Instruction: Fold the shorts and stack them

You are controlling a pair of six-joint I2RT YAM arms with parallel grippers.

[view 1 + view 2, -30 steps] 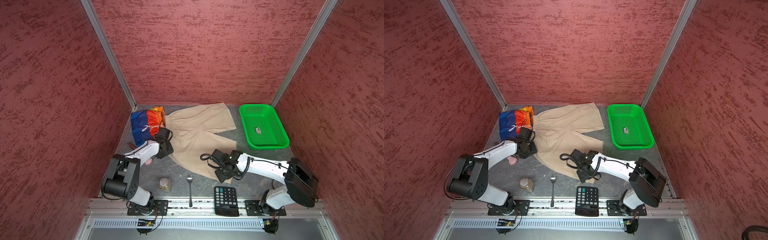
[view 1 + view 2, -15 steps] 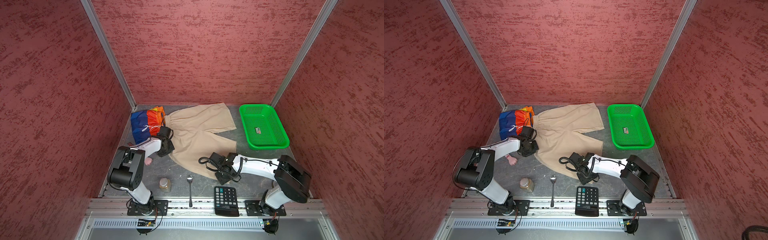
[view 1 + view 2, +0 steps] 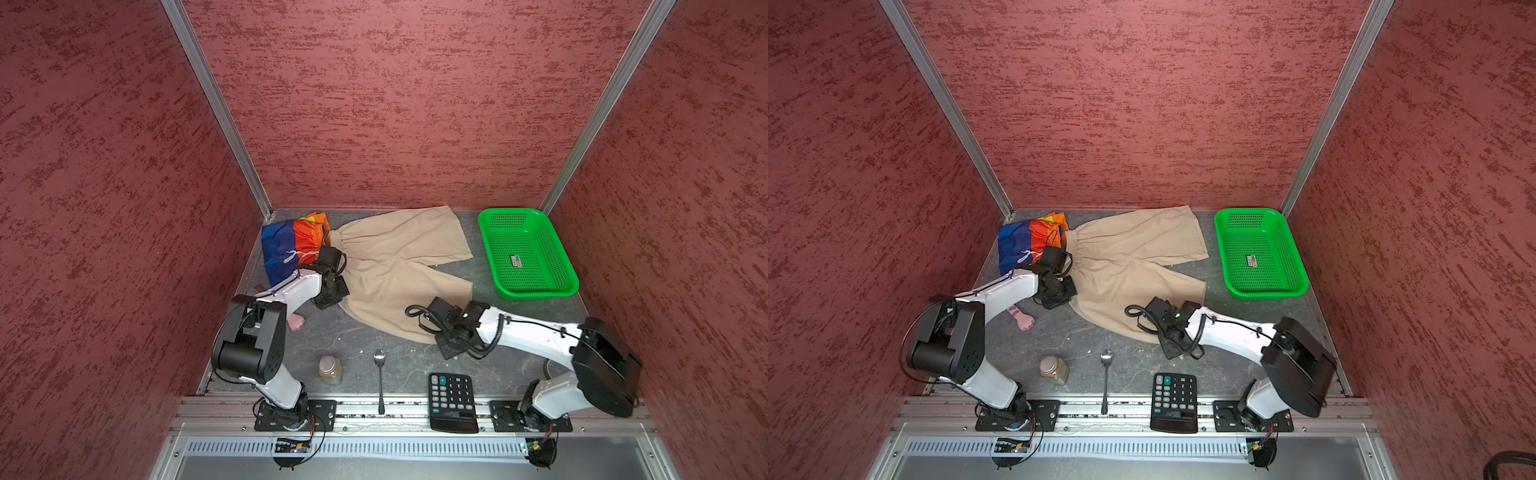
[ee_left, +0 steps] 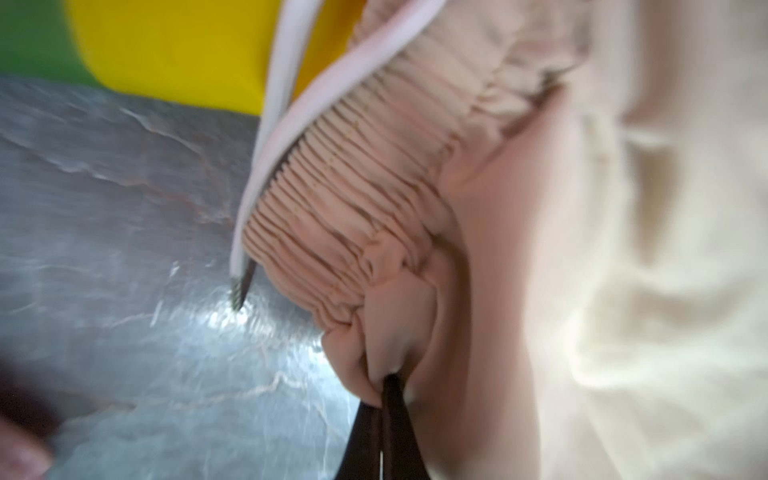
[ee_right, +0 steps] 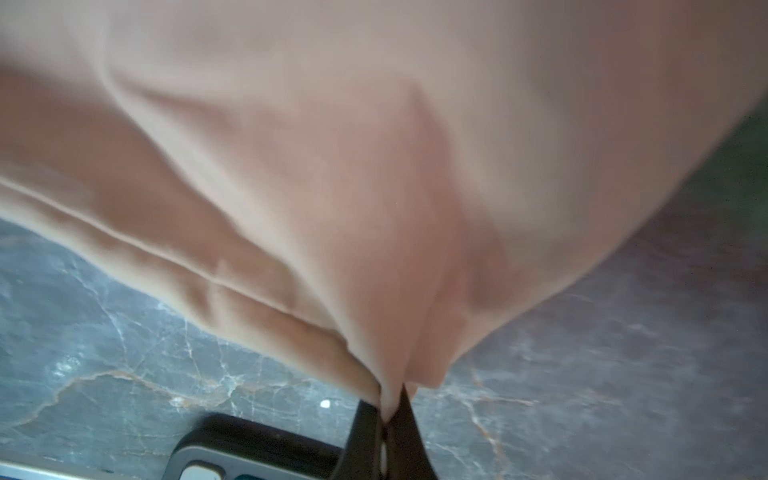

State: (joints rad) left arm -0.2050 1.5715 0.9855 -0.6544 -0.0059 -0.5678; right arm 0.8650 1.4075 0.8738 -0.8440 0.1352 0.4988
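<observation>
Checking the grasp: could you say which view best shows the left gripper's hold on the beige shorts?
The left wrist view: the left gripper pinches the beige shorts at the waistband. In both top views the arm hides the pinch; the right wrist view shows only their hem.

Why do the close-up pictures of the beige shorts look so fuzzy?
Left wrist view: only the gathered waistband is sharp, the rest of the beige shorts blurs, and glare shines on the table. Right wrist view: the shorts look soft all over, probably too close. Both top views: sharp, evenly lit.
</observation>
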